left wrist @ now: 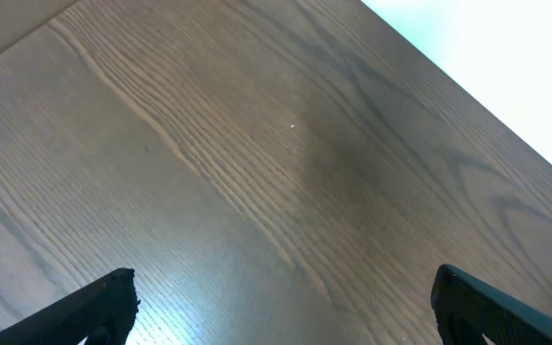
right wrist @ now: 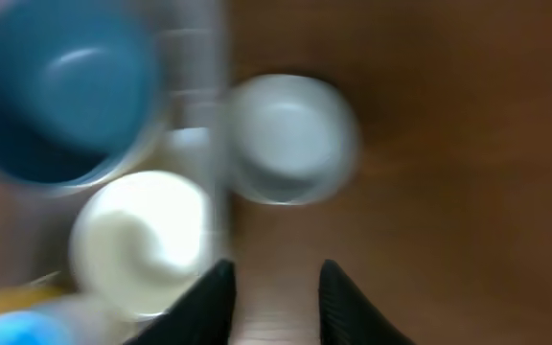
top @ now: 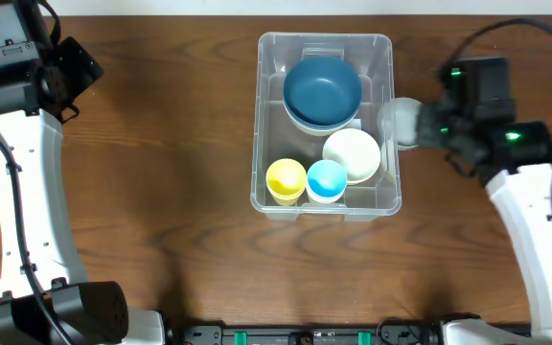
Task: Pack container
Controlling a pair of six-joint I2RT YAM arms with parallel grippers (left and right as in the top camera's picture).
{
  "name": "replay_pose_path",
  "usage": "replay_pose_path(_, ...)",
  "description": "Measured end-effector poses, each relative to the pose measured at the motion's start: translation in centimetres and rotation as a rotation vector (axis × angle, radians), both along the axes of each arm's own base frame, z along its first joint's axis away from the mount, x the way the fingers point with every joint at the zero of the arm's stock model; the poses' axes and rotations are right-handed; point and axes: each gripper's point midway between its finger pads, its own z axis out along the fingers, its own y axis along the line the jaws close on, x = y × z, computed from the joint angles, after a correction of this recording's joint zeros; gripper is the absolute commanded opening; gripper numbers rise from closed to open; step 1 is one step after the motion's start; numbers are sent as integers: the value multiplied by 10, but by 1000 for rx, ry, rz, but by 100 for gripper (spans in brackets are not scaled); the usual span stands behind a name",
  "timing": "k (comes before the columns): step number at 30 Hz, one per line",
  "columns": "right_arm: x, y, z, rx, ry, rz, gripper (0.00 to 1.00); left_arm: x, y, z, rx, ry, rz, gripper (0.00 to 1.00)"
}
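Clear container (top: 272, 125) with dark-blue bowl (top: 322, 91), white bowl (top: 353, 153), yellow cup (top: 286, 179), light-blue cup (top: 326, 179)

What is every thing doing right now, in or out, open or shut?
container: upright, lidless, partly filled.
dark blue bowl: inside it, right way up.
white bowl: inside, right way up.
yellow cup: inside, upright.
light blue cup: inside, upright.
clear cup: outside, at the container's right rim, not gripped.
left gripper: open, empty.
right gripper: opening, empty.
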Motion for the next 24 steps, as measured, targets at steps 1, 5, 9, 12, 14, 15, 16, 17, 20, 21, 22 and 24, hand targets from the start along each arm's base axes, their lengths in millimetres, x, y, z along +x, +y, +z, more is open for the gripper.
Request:
replay_pose_path(1, -1, -18, -1, 3, 8, -62, 68, 0, 0, 0, 0, 1, 0, 98)
replay_pose_path(5, -4, -67, -4, 35, 14, -222, 76, 0, 0, 0, 0, 1, 0, 98)
replay_pose_path(9, -3, -86, -18, 70, 51, -284, 77, 0, 0, 0, 0, 1, 0, 98)
replay_pose_path(12, 6, -84, -35, 103, 88, -269, 78, 0, 0, 0, 0, 0, 0, 98)
replay_pose_path(14, 16, -77, -47, 136, 103, -231, 78, 0, 0, 0, 0, 0, 0, 98)
replay_pose_path(15, 20, -74, -54, 152, 113, -214, 79, 0, 0, 0, 0, 0, 0, 98)
replay_pose_path(16, 24, -72, -61, 165, 124, -201, 79, 0, 0, 0, 0, 0, 0, 98)
replay_pose_path(17, 28, -69, -70, 179, 138, -187, 79, 0, 0, 0, 0, 0, 0, 98)
replay_pose_path(20, 37, -66, -92, 198, 176, -156, 79, 0, 0, 0, 0, 1, 0, 98)
replay_pose_path(21, 39, -65, -101, 203, 193, -148, 78, 0, 0, 0, 0, 0, 0, 98)
replay_pose_path(22, 40, -64, -109, 205, 210, -141, 78, 0, 0, 0, 0, 1, 0, 98)
replay_pose_path(24, 43, -64, -125, 208, 239, -128, 78, 0, 0, 0, 0, 0, 0, 98)
